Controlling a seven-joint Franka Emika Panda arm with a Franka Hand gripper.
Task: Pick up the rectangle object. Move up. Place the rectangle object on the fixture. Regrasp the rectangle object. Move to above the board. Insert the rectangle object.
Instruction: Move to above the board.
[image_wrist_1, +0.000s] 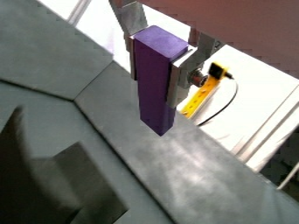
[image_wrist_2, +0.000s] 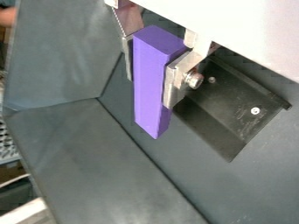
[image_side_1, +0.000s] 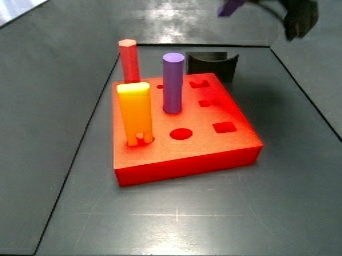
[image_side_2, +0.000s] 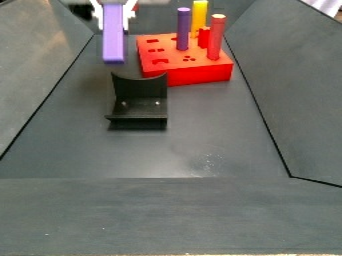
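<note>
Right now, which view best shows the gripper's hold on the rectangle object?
A wrist view: the gripper clamps the rectangle object near its top. A side view shows it hanging above the fixture; another catches only a purple corner.

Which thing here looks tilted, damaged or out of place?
The rectangle object. The end effector holds the purple rectangle object tilted, above the fixture. On the red board, the pegs stand upright in both side views.
</note>
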